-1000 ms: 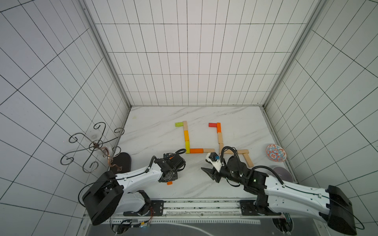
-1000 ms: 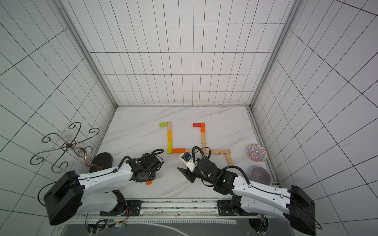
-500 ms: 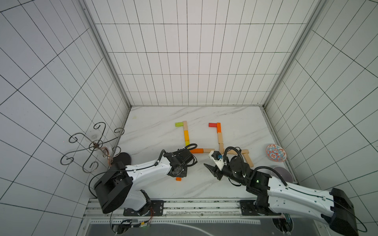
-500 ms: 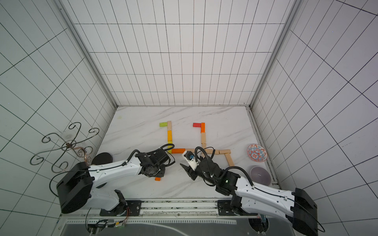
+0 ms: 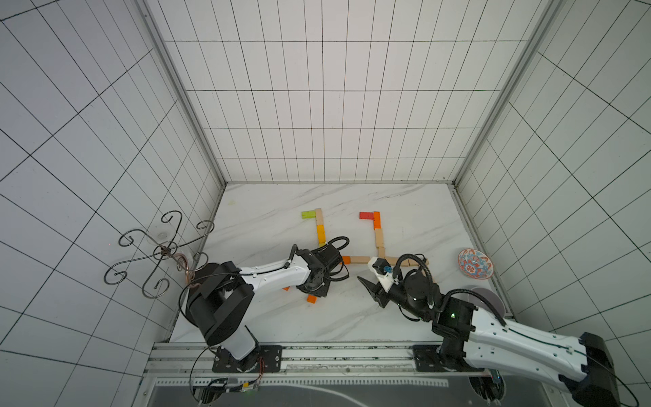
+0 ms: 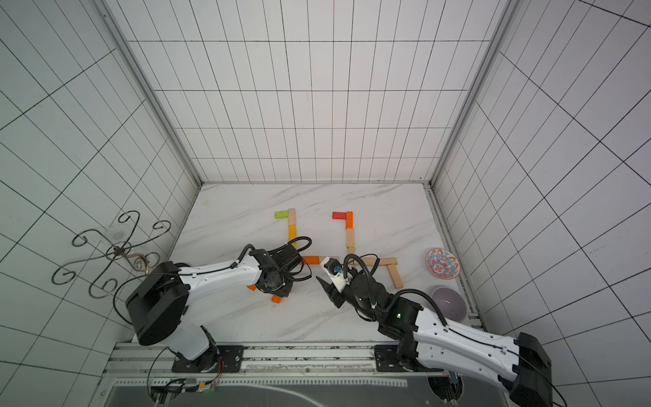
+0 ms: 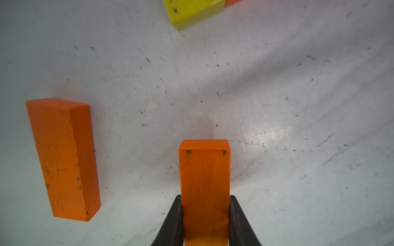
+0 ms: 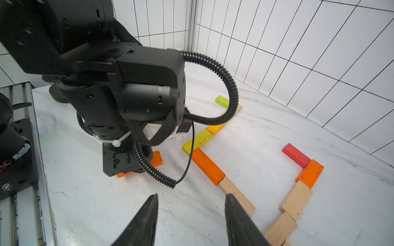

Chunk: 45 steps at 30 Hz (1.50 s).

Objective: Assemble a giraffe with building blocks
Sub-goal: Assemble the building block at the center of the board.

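Observation:
Two flat block figures lie on the marble table (image 5: 267, 218). One has a green block (image 5: 309, 214) at its far end, a yellow block (image 7: 191, 10) and an orange block (image 5: 346, 260). The other has a red block (image 5: 366, 214) above a wooden column (image 5: 379, 236). My left gripper (image 7: 205, 198) is shut on an orange block (image 7: 204, 170), held low over the table just in front of the green-headed figure. Beside it a loose orange block (image 7: 64, 157) lies flat. My right gripper (image 8: 191, 204) is open and holds nothing, near a wooden block (image 8: 236, 194).
A patterned bowl (image 5: 475, 264) and a grey bowl (image 5: 488, 299) sit by the right wall. A scrolled wire stand (image 5: 160, 253) is at the left wall, with its dark round base (image 8: 57, 95) on the table. The mounting rail (image 5: 317, 352) runs along the front edge.
My left arm has swung right and toward the back with the orange block, closer to the green-headed figure. The right gripper has shifted slightly and stays open.

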Each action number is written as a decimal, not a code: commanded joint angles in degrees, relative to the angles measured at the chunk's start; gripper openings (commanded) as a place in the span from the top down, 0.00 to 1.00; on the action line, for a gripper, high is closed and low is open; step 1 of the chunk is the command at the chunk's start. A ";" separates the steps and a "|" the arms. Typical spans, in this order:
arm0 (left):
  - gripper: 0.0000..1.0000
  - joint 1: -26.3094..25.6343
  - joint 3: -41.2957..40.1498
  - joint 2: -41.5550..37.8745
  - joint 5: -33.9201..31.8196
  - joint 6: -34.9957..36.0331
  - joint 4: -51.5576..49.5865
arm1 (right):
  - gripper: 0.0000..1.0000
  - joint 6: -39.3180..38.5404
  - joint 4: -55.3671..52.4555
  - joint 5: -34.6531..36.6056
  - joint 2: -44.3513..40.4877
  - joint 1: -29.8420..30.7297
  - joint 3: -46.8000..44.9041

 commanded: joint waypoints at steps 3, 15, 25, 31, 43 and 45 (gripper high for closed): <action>1.00 1.32 2.45 2.01 0.72 2.49 1.22 | 0.49 -0.07 -1.04 1.17 -1.01 0.20 -1.82; 0.68 1.33 2.96 4.37 1.63 2.37 2.50 | 0.49 -0.06 -1.34 1.39 -1.37 0.20 -2.09; 0.61 2.36 3.71 4.98 1.53 2.80 2.21 | 0.49 -0.71 -1.47 1.05 -1.51 0.19 -2.26; 0.79 3.71 4.39 5.37 1.72 3.48 2.48 | 0.49 -1.03 -1.66 1.13 -1.39 0.19 -2.44; 0.81 4.82 9.00 9.45 2.71 4.65 2.91 | 0.49 -1.91 -1.65 1.79 0.25 0.19 -1.74; 0.82 5.08 9.48 9.98 2.81 4.65 2.92 | 0.49 -1.91 -1.70 2.00 0.11 0.19 -1.82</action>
